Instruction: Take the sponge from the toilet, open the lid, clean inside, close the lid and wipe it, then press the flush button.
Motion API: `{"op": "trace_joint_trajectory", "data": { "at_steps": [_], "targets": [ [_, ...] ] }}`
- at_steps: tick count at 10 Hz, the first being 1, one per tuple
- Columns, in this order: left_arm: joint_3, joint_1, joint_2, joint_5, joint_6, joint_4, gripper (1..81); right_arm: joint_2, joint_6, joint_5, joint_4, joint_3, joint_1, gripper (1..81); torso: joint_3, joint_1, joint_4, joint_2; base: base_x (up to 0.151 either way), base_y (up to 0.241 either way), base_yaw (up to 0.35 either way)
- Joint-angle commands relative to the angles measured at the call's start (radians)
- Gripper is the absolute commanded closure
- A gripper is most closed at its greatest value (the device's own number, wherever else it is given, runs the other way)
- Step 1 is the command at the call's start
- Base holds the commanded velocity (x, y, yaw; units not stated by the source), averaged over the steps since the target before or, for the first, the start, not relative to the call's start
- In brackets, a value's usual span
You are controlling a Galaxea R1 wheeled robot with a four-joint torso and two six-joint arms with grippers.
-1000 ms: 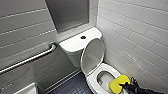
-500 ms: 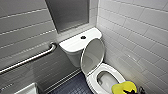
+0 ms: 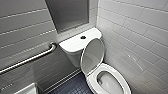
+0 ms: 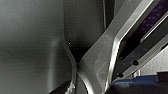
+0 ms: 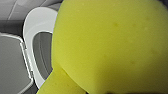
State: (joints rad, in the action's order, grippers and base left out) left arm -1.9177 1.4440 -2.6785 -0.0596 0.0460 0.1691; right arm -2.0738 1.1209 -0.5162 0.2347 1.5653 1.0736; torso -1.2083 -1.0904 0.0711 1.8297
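Observation:
The white toilet (image 3: 75, 45) stands against the tiled wall with its lid (image 3: 92, 58) raised and leaning back on the tank. The ring seat (image 3: 122, 77) is down around the bowl. The dark round flush button (image 3: 83, 37) sits in the middle of the tank top. In the right wrist view the yellow sponge (image 5: 110, 47) looms very close, pinched in my right gripper. Past it are the seat (image 5: 30, 27) and the raised lid (image 5: 12, 62). My left gripper stands open with nothing in it.
A metal grab bar (image 3: 27, 60) runs along the left wall. White tiles (image 3: 140, 37) close in the toilet's right side. Dark small-tiled floor (image 3: 72, 87) lies to the left of the bowl, and a white corner (image 3: 25, 90) shows at the lower left.
The sponge and my right gripper, seen at the bowl's near right rim a second ago, have slid down out of the head view. The toilet and lid have not moved.

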Motion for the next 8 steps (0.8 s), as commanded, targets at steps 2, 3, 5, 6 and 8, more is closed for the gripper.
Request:
{"op": "trace_joint_trajectory", "data": {
  "at_steps": [2,3,5,6,8],
  "targets": [
    [0.023,0.006,0.012,-0.078,-0.011,0.007,1.0,0.09,-0.065,-0.024,0.003,-0.102,0.039,81.1,0.0,0.0,0.0,0.0,0.0,0.0,0.0],
    [0.017,0.008,0.011,-0.078,-0.011,0.006,1.0,0.093,-0.107,-0.022,0.005,-0.142,0.043,81.1,0.0,0.0,0.0,0.0,0.0,0.0,0.0],
    [0.012,0.008,0.009,-0.078,-0.011,0.006,1.0,0.117,-0.21,0.047,-0.002,-0.246,0.004,81.1,0.0,0.0,0.0,0.0,0.0,0.0,0.0],
    [0.011,0.008,0.009,-0.078,-0.011,0.007,1.0,0.116,-0.237,0.112,0.0,-0.281,-0.019,81.1,0.0,0.0,0.0,0.0,0.0,0.0,0.0],
    [0.011,0.008,0.008,-0.077,-0.011,0.007,1.0,0.093,-0.246,0.279,0.002,-0.308,-0.12,81.1,0.0,0.0,0.0,0.0,0.0,0.0,0.0]
  ]
}}
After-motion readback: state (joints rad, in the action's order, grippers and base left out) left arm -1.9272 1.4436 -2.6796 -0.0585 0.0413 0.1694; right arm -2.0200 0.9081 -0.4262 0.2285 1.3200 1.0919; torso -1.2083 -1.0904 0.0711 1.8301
